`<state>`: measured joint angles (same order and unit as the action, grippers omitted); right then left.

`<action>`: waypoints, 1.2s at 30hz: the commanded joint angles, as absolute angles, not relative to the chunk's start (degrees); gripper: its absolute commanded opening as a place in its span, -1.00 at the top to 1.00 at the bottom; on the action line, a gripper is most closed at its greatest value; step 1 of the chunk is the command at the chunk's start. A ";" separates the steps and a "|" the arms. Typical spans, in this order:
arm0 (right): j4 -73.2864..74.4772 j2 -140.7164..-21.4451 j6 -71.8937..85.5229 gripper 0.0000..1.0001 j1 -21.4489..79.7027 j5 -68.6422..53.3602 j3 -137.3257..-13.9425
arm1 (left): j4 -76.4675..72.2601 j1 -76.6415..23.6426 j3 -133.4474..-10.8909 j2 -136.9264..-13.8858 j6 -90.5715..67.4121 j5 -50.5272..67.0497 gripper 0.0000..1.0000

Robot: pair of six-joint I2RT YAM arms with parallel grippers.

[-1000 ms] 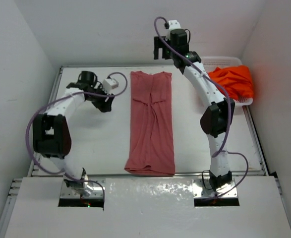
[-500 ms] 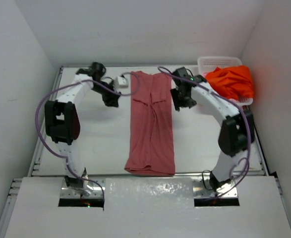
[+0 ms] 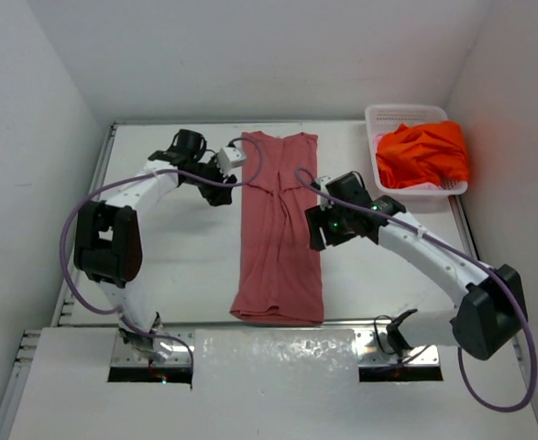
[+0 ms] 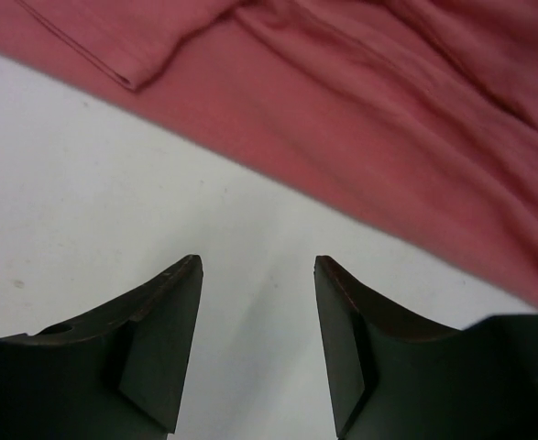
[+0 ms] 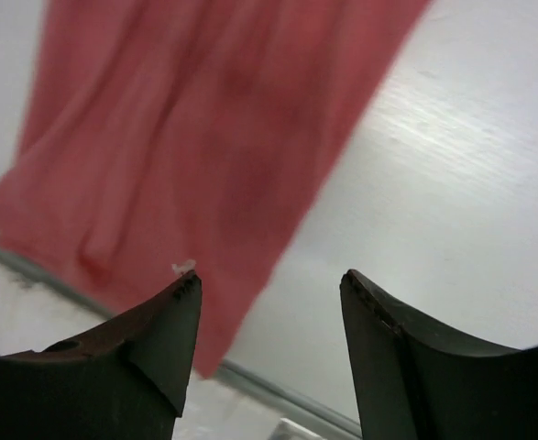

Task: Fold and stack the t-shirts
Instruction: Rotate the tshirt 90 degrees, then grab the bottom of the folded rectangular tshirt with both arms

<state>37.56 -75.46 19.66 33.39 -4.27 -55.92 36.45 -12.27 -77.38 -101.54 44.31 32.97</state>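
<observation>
I have the rose-red t-shirt [image 3: 278, 229] lying flat in the middle of the surface [image 3: 177, 266] as a long narrow strip. Its sides are turned in, and it runs from the far edge down to the near edge, so the lengthwise folds look done to me and the crosswise fold is what remains. That is why the two arms flank it. The left hand [image 3: 217, 192] hangs beside the strip's left edge towards the far end. In its wrist view the fingers [image 4: 163, 344] stand well apart with nothing between them, over bare surface just short of the cloth [image 4: 388, 110]. The right hand [image 3: 316, 235] sits at the strip's right edge about halfway along. It is likewise spread wide and empty, looking down the shirt [image 5: 204, 137] towards the near hem. I judge both are lining up to pinch opposite edges. The orange t-shirt [image 3: 424, 151] waits bunched in the white basket [image 3: 406, 115] at the far right, well apart. I can see a bit of light pink cloth under it.
</observation>
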 commanded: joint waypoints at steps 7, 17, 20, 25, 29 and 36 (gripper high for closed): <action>28.05 -77.61 14.13 -0.11 29.53 -13.09 -54.40 | 29.61 -16.79 -79.28 -97.39 32.17 25.92 0.00; 22.52 -73.30 23.36 0.07 35.67 -15.64 -50.89 | 45.63 -15.73 -66.55 -79.47 40.08 7.05 -0.10; 16.89 -73.47 28.20 0.04 38.14 -17.32 -45.89 | 41.24 -16.00 -61.53 -72.96 40.51 10.96 -0.10; 10.50 -77.60 34.43 -0.02 46.13 -14.85 -41.68 | 37.44 -20.03 -52.75 -65.75 45.52 12.22 -0.09; 5.98 -79.89 43.58 -0.07 52.19 -11.79 -37.80 | 35.60 -20.13 -45.11 -61.28 44.83 14.06 -0.09; 7.72 -84.46 49.66 -0.11 57.83 -9.14 -39.72 | 31.47 -20.21 -39.55 -58.80 39.12 17.31 -0.08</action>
<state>9.58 -84.44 45.15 56.29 -11.31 -37.47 36.64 -20.16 -40.03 -59.72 41.71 14.76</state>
